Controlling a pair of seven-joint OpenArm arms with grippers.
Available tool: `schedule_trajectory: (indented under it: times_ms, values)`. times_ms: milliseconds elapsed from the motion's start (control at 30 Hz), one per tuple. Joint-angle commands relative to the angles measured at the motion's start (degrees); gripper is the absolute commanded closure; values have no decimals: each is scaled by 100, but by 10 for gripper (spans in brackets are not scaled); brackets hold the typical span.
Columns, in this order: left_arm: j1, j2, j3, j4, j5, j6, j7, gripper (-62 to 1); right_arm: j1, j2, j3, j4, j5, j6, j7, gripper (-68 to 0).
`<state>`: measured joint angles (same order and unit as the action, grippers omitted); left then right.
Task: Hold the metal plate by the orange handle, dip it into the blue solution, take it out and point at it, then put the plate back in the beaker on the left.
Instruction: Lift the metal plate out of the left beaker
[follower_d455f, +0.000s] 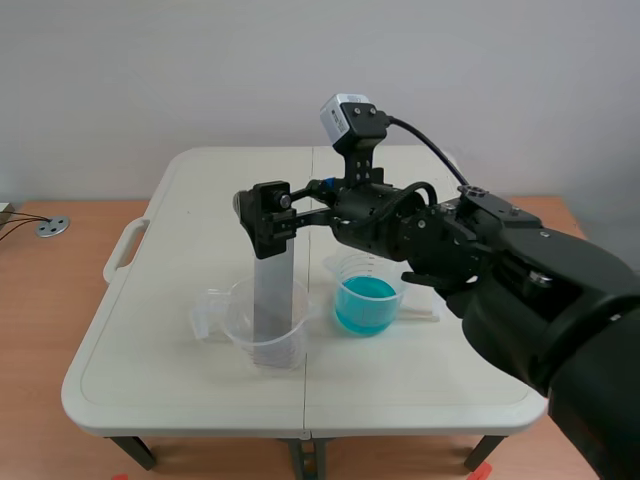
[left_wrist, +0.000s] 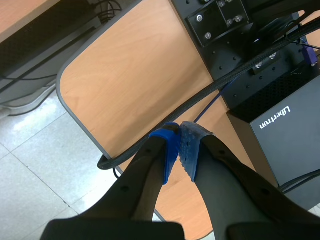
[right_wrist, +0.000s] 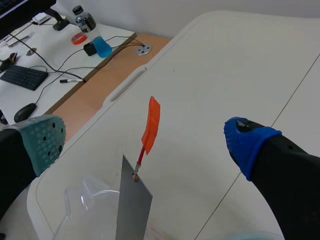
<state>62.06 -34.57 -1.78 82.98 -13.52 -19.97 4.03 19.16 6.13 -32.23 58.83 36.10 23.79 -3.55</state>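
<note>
We are seeing the metal plate (follower_d455f: 272, 300) standing in the clear plastic beaker (follower_d455f: 240, 325) just left of the scene view's centre. Its long axis is running nearly upright, with its lower end down in the beaker. It is a flat, dull grey strip with straight edges. In the right wrist view a thin stem is joining its top corner to the flat orange handle (right_wrist: 151, 125), which is pointing up and leaning slightly.

The right gripper (follower_d455f: 270, 225) is hanging at the plate's top with its jaws wide. The handle is sitting between the grey-green pad (right_wrist: 42, 142) and the blue pad (right_wrist: 247, 142), apart from both.

Just right of centre, the second beaker (follower_d455f: 345, 268) is holding the blue solution (follower_d455f: 366, 303), near the first. The pale worktop (follower_d455f: 200, 200) is stretching away behind them.

The left gripper (left_wrist: 179, 145) is hanging over a wooden desk (left_wrist: 130, 75), jaws closed pad to pad on nothing.
</note>
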Motion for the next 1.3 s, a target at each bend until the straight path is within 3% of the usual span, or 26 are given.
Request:
schedule_trajectory:
  times_ms: [0,200,333,833,1167,1267]
  values:
    - [59,44,-9,96,-37,-31,-59,-15,195,-90,-13,-35,66,146,87,-663]
    - [59,44,-9,96,-37,-31,-59,-15,308,-267,-85,-168,81,181,83,-657]
    - [59,44,-9,96,-37,-31,-57,-15,321,-282,-85,-168,83,181,87,-553]
    - [59,44,-9,96,-37,-31,-59,-15,321,-280,-85,-168,81,291,90,-262]
    - [59,42,-9,96,-37,-31,-59,-15,321,-280,-85,-168,79,308,92,-16]
    - [59,42,-9,96,-37,-31,-59,-15,319,-280,-85,-168,76,393,92,-11]
